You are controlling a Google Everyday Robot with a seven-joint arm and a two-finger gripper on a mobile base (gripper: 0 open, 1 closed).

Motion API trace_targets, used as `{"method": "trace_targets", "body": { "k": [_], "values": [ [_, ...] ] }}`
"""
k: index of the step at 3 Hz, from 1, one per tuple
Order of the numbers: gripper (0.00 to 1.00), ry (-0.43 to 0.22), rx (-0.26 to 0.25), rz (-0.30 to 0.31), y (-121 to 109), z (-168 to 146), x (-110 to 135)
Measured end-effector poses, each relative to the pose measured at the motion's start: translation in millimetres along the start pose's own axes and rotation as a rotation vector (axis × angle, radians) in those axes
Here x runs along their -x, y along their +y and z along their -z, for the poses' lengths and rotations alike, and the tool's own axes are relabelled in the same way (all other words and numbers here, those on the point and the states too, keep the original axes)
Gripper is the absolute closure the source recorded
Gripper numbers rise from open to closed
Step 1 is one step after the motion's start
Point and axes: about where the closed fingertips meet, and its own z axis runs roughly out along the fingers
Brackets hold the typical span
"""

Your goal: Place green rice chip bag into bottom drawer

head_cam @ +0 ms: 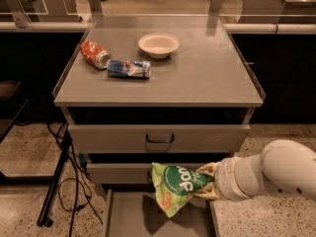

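The green rice chip bag (pixel 176 185) is crinkled bright green with white lettering on a dark green circle. It hangs in the air above the open bottom drawer (pixel 127 216), a plain grey tray pulled out at the bottom of the cabinet. My gripper (pixel 206 181) comes in from the right on a white arm and is shut on the bag's right end. The bag hides the middle of the second drawer front and throws a shadow on the tray floor.
On the cabinet top lie a crushed orange-red can (pixel 95 54), a crushed blue can (pixel 129 68) and a white bowl (pixel 158 44). The upper drawer front (pixel 158 138) with its dark handle is closed. Cables and a stand leg (pixel 55 181) are on the floor at left.
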Motion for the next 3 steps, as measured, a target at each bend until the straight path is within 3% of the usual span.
{"method": "trace_targets", "body": {
  "k": [1, 3],
  "values": [
    [1.00, 0.008, -0.005, 0.043, -9, -46, -9],
    [1.00, -0.031, -0.091, 0.108, -23, -110, -31]
  ]
}}
